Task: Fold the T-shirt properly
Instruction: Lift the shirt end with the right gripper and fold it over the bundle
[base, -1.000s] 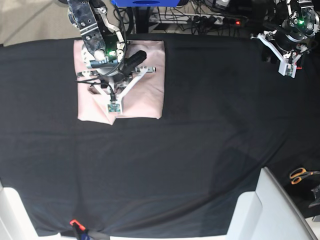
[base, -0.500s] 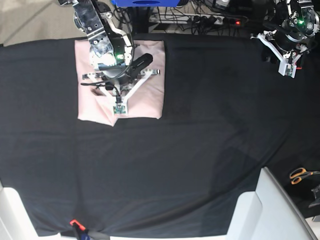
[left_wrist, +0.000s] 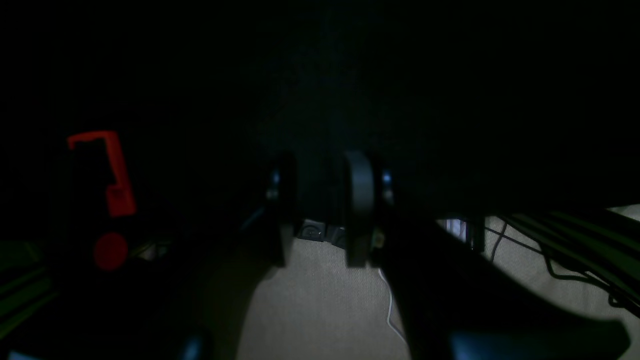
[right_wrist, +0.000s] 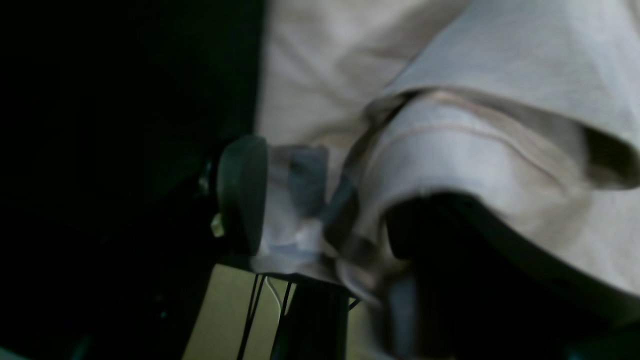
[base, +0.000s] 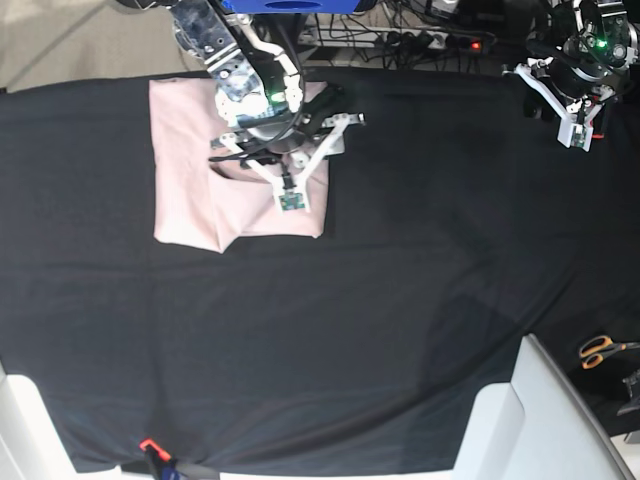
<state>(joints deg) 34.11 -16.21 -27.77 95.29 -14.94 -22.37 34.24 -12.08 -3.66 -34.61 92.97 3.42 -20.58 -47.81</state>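
The pale pink T-shirt (base: 185, 190) lies folded into a rough square at the back left of the black table cover (base: 400, 300). My right gripper (base: 235, 165) is over the shirt's right side. In the right wrist view this gripper (right_wrist: 320, 215) has shirt fabric (right_wrist: 475, 165) bunched between its fingers (right_wrist: 242, 195) and draped over the far finger, with the hem seam showing. My left gripper (base: 578, 135) hangs at the table's back right edge, away from the shirt. In the left wrist view it (left_wrist: 320, 210) is partly open and empty over the dark cover.
Orange-handled scissors (base: 600, 350) lie off the table at the right. White furniture (base: 520, 420) stands at the front right, and a red clamp (base: 150, 445) at the front left edge. Cables and a power strip (base: 430, 40) run behind the table.
My right arm has swung to the right and back across the shirt, and a lifted flap of fabric has moved with it. The shirt's outline and my left arm have not moved.
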